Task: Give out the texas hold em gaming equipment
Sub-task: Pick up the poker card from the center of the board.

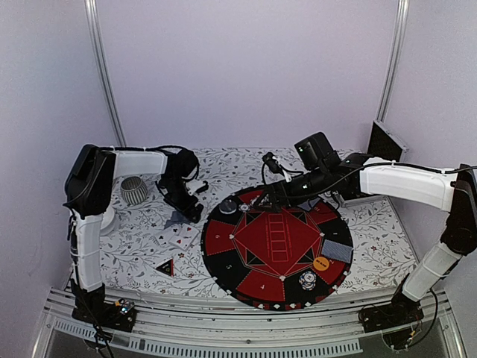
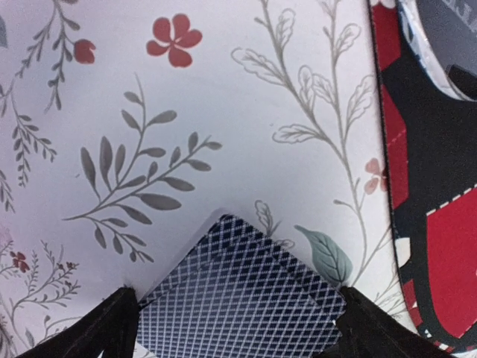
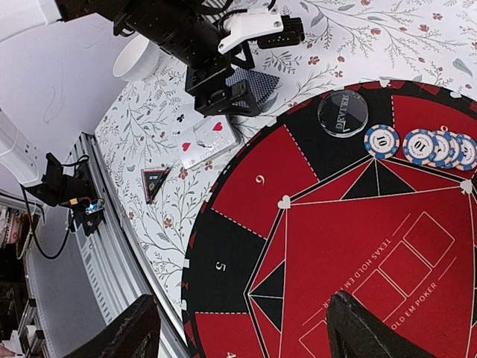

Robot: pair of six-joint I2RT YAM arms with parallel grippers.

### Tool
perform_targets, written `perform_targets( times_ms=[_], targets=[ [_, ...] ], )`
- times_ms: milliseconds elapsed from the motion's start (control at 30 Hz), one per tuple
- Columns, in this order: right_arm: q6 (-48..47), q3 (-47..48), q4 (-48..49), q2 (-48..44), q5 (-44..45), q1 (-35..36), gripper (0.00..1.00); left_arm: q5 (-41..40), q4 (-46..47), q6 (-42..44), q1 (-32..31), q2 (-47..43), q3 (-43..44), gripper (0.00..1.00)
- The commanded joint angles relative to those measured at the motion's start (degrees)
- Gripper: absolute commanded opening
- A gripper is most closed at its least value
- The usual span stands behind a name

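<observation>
Top camera looks down from behind; both wrist cameras share the blue-backed card (image 2: 238,298).

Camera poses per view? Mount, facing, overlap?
Top external: overhead from the rear, looking down at the mat; both arms show.
Left wrist: points down at the tablecloth; left fingers hold a card.
Right wrist: looks across the mat toward the left gripper; right fingers show.
Shared: both wrist views catch the card and mat.

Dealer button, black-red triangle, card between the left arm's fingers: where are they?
dealer button (image 3: 342,113), right wrist view, centre of its top face.
black-red triangle (image 3: 155,181), right wrist view, its middle.
card (image 2: 238,298), left wrist view, middle of its patterned back.
</observation>
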Motion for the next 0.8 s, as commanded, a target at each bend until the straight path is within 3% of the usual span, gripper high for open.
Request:
perform_targets(
  times_ms=[0,267,467,533,567,767],
  targets=[
    [0.11,-0.66,0.59,-1.85,-0.47,0.02,0.79,0.12,-0.78,-1.07,0.75,2.35,-4.40,0.87],
    [0.23,-0.18,0.59,-1.59,-1.40,0.00,0.79,-0.47,3.72,-2.05,1.79,-2.16,-5.31,0.54],
    [0.33,-0.42,0.60,-1.95,-1.56,0.04,0.78,-1.72,6.38,-2.52,1.99,-4.39,-6.97,0.35],
    [0.28,-0.41,0.55,-2.14,-1.52,-0.01,0.78,-1.96,6.52,-3.16,2.02,-5.36,-6.98,0.09],
    [0.36,-0.40,0.59,-2.16,-1.51,0.00,0.79,-1.18,6.33,-3.45,2.00,-6.13,-6.80,0.05],
    [0.69,-0.19,0.58,-1.99,-2.20,0.05,0.78,2.10,4.21,-5.16,0.85,-13.82,-5.53,0.03]
  ],
)
